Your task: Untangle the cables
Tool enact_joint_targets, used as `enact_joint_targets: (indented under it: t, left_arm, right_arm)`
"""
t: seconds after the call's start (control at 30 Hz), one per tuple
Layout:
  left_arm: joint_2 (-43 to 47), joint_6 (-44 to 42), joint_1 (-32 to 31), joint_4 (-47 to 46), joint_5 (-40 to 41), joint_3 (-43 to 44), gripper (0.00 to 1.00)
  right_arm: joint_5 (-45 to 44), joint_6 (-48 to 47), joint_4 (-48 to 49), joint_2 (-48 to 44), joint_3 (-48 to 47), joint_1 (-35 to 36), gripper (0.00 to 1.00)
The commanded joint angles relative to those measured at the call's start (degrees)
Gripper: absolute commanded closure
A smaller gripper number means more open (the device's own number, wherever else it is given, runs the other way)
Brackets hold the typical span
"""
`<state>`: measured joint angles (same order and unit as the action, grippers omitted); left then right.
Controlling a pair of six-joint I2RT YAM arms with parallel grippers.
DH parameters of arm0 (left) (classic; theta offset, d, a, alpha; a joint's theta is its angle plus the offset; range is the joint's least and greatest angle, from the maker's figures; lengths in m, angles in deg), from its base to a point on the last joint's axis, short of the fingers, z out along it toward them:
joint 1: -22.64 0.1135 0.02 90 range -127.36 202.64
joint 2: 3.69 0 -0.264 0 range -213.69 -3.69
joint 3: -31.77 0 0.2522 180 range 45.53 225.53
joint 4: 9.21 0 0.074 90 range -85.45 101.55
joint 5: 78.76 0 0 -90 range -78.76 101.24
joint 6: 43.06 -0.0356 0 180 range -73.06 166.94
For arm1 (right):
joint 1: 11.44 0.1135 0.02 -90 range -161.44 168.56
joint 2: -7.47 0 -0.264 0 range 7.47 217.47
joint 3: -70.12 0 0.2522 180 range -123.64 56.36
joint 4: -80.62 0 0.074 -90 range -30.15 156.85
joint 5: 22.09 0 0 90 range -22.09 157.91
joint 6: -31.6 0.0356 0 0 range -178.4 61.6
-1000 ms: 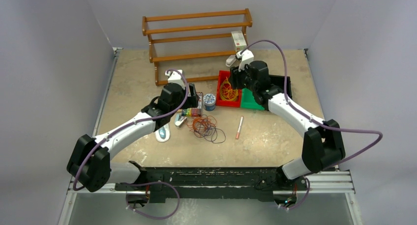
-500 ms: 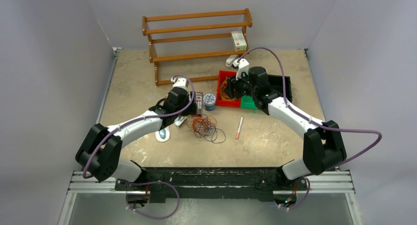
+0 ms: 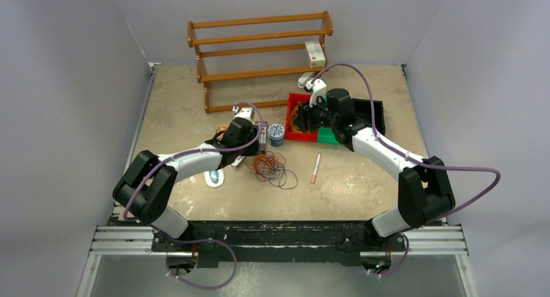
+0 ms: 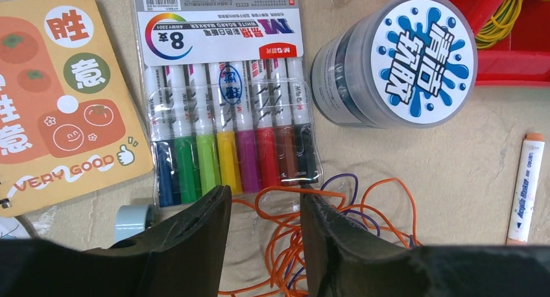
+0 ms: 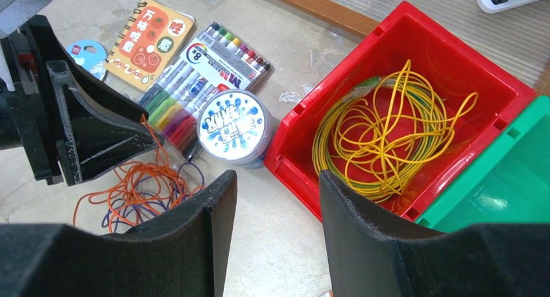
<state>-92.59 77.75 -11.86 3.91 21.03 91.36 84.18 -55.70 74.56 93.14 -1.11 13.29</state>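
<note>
A tangle of orange and purple cables (image 3: pixel 271 167) lies mid-table. My left gripper (image 4: pixel 266 194) is low over its far edge, just below a marker pack (image 4: pixel 227 102). Its jaws stand apart with orange loops (image 4: pixel 283 242) lying between them, and a purple loop (image 4: pixel 344 180) shows by the right finger. A bundle of yellow cables (image 5: pixel 382 141) sits coiled in the red bin (image 5: pixel 305 115). My right gripper (image 5: pixel 277 178) hovers open and empty over that bin. From above, the left gripper (image 3: pixel 257 153) and right gripper (image 3: pixel 302 120) are a few hands' widths apart.
A round blue-lidded tub (image 4: pixel 395 57) stands between the marker pack and the red bin. An orange notebook (image 4: pixel 58 96) and a tape roll (image 4: pixel 133 219) lie to the left. A green bin (image 5: pixel 512 180) adjoins the red one. A pen (image 3: pixel 316 168) lies right of the tangle, and a wooden rack (image 3: pixel 259 44) stands behind.
The left arm has moved down onto the tangle's far edge, and its jaws have narrowed. The right gripper has dipped slightly toward the red bin.
</note>
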Motion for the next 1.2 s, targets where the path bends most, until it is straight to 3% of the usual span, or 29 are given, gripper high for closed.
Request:
enact_joint_targets:
  t: [0.0,0.13,0.27,0.5,0.83,1.17]
  left_arm:
    - [0.18,-0.68,0.41,-4.08,0.14,0.73,0.62]
    - [1.41,-0.57,0.40,-4.94,0.60,0.67,0.78]
    - [3.99,-0.87,0.47,-4.17,1.68,1.09,1.00]
    - [10.84,-2.52,0.40,-0.41,1.48,2.58,1.00]
    - [17.98,-4.36,0.40,5.84,0.91,7.49,1.00]
    - [19.44,-4.62,0.40,9.66,0.33,13.74,1.00]
  right_arm:
    - [1.99,0.95,2.79,-0.53,-0.61,0.22,0.48]
    - [2.37,1.23,3.47,-1.00,-0.15,0.31,0.48]
    - [3.74,1.58,5.33,-1.73,0.74,0.32,0.48]
    - [6.20,5.89,12.53,-3.26,4.63,0.32,0.45]
    - [13.57,12.43,28.64,-6.06,11.15,0.67,0.28]
    - [11.94,12.58,44.72,-4.31,15.13,5.78,0.22]
